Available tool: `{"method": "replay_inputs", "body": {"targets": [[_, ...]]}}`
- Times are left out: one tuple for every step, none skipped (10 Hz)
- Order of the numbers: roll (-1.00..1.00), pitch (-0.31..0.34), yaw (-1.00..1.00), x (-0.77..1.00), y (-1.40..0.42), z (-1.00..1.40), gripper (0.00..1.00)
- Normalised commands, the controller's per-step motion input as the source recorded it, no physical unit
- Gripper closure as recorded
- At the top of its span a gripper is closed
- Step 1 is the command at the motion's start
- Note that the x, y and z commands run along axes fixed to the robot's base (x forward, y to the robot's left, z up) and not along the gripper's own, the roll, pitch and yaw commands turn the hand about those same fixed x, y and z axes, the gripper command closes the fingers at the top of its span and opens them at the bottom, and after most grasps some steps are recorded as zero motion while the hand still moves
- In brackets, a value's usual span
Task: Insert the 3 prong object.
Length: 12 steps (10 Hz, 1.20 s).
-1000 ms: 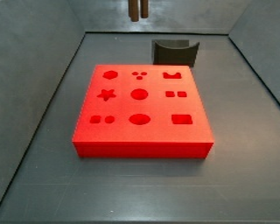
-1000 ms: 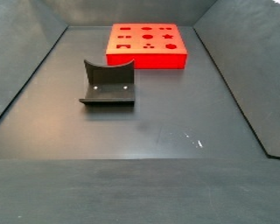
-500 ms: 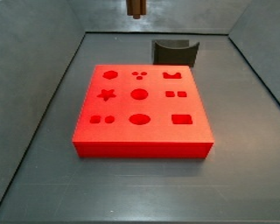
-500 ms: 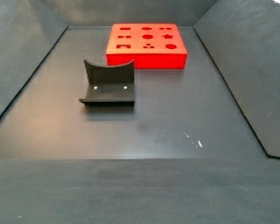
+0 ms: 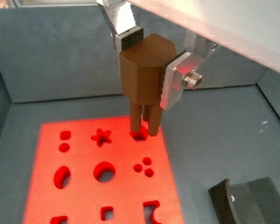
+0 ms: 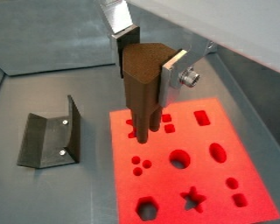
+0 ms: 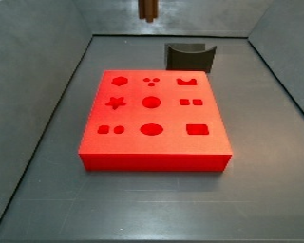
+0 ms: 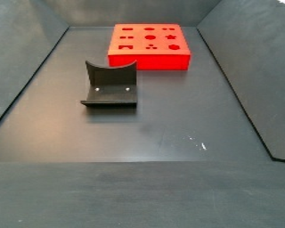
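My gripper (image 5: pixel 152 63) is shut on the 3 prong object (image 5: pixel 140 83), a brown upright piece with thin prongs pointing down. It also shows in a wrist view (image 6: pixel 143 83), with the gripper (image 6: pixel 150 63) around its top. The piece hangs well above the red block (image 5: pixel 90 171), over the block's far part; the block's shaped holes (image 6: pixel 178 159) lie below. In a side view only the piece's lower end (image 7: pixel 148 9) shows at the top edge, above the red block (image 7: pixel 152 119). The gripper is out of view in both side views.
The fixture (image 7: pixel 190 55) stands on the dark floor just behind the red block and also shows in a side view (image 8: pixel 109 85) and in both wrist views (image 6: pixel 49 140) (image 5: pixel 254 201). Sloping grey walls (image 7: pixel 41 114) enclose the floor.
The piece's lower end has risen slightly at the top edge of the side view. Block and fixture have not moved.
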Motion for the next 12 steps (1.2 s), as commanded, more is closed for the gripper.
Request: {"method": "replay_inputs", "body": {"targets": [[0.0,0.303,-0.37,0.54,0.1,-0.61,1.0],[0.0,0.31,-0.37,0.52,0.1,-0.6,1.0],[0.0,0.321,-0.36,0.51,0.11,-0.58,1.0],[0.0,0.351,-0.34,0.45,0.08,-0.51,1.0],[-0.12,0.2,-0.19,0.17,0.01,-0.31,1.0],[0.0,0.0,0.0,0.0,-0.02,-0.14,1.0],[0.0,-0.066,0.0,0.05,0.0,-0.19,1.0],[0.0,-0.221,0.0,0.08,0.0,-0.23,1.0],[0.03,-0.26,0.0,0.08,0.0,-0.27,1.0],[0.07,-0.286,0.0,0.0,0.0,-0.24,1.0],[0.1,-0.193,0.0,-0.06,0.0,0.0,1.0],[0.0,-0.034,0.0,-0.05,0.0,0.0,1.0]]}}
